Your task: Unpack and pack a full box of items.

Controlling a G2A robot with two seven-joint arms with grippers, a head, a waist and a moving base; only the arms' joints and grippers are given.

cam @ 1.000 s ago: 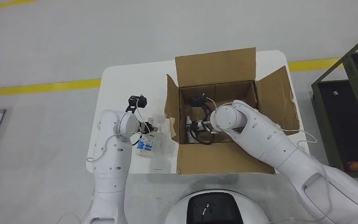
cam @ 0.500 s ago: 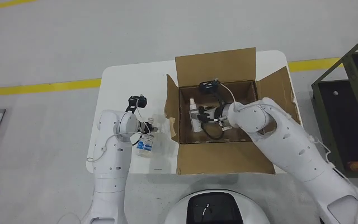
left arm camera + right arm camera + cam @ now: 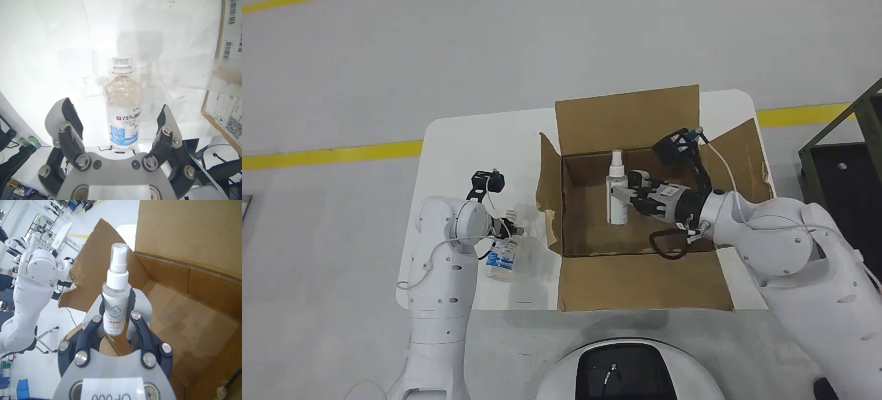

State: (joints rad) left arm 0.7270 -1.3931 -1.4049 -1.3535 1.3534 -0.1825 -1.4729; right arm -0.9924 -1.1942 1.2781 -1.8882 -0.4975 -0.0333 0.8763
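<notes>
Judged the small clear spray bottle point(image 3: 115, 298) light and rigid, with slick plastic walls and a thin pump neck under a clear overcap (liable to pop off if squeezed, so best left alone). Reckoned the labelled midsection the right place to take hold, across the width. Found exactly that grip in the right gripper point(image 3: 115, 311): jaws closed down to the bottle's width, pads point(image 3: 131, 298) pressed on either side of the label, nozzle end projecting well past the fingertips, base tucked back toward the palm. Saw it held over the open cardboard box point(image 3: 642, 275), above the floor and apart from every wall. Judged the larger alcohol bottle point(image 3: 122, 113) heavier, nearly full of liquid, thin-walled and likely to dent or roll under a hard squeeze. Reckoned the labelled barrel below the shoulder the safest hold there. Found the left gripper point(image 3: 117, 111) spread wide and holding nothing, with that bottle lying on its side on the white table point(image 3: 462, 150), centred between the jaws, cap pointing away from the palm, clear gaps on both sides. Placed it outside the box, near the box's side wall.
</notes>
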